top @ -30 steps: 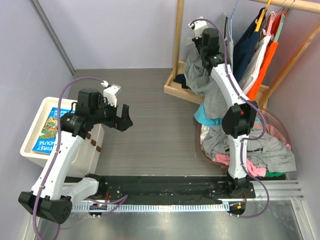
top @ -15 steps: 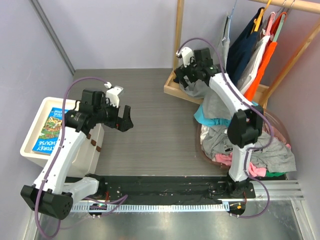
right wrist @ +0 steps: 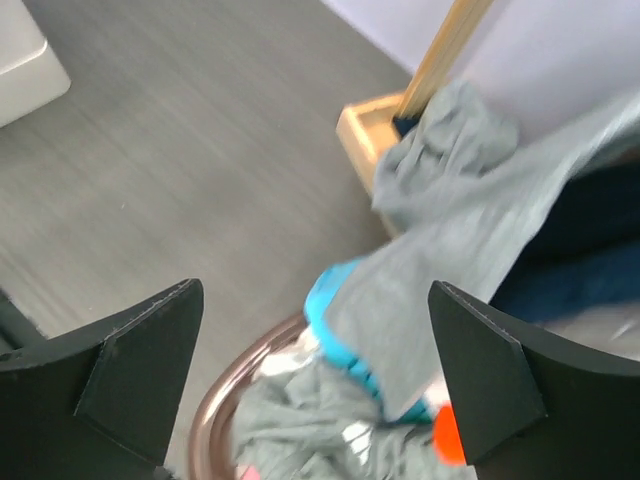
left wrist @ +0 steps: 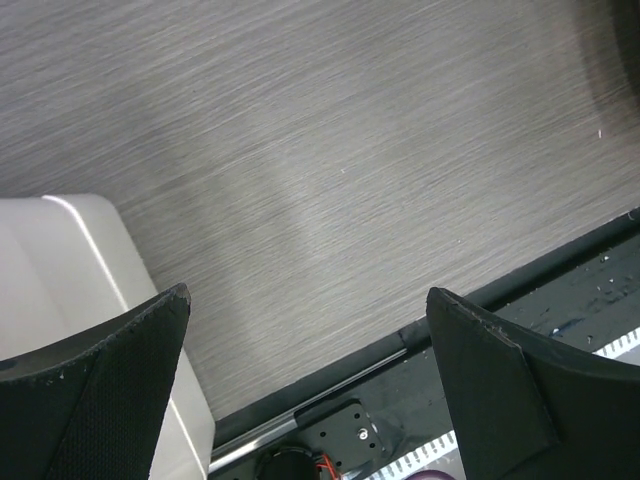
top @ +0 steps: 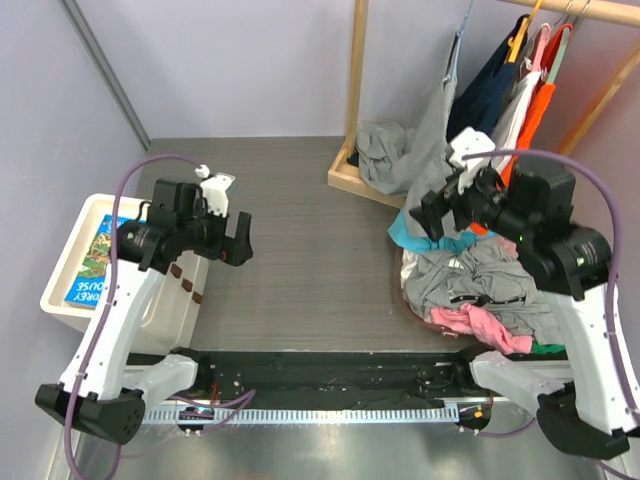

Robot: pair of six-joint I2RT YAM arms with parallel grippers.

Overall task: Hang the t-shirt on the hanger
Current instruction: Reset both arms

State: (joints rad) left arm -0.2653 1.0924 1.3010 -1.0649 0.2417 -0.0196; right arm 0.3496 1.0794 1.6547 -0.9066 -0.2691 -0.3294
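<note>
L claw [top: 236, 242] was spread wide over the grey worktop [top: 300, 230], gripping nothing; R claw [top: 432, 218] gaped wide too, empty, above the far rim of the clothes basket [top: 399, 268] and just beside the t-shirt [top: 432, 130]. T-shirt hung at the rail's left end w/ the hanger [top: 468, 18] hook showing above it; its lower part lay bunched on the wooden rack base [top: 345, 178].

Bright, even light is filling the top view; the metal strip [top: 330, 450] is glaring. A pale sheen is crossing the left-wrist floor [left wrist: 300, 220]. Motion blur is smearing the right wrist view.
</note>
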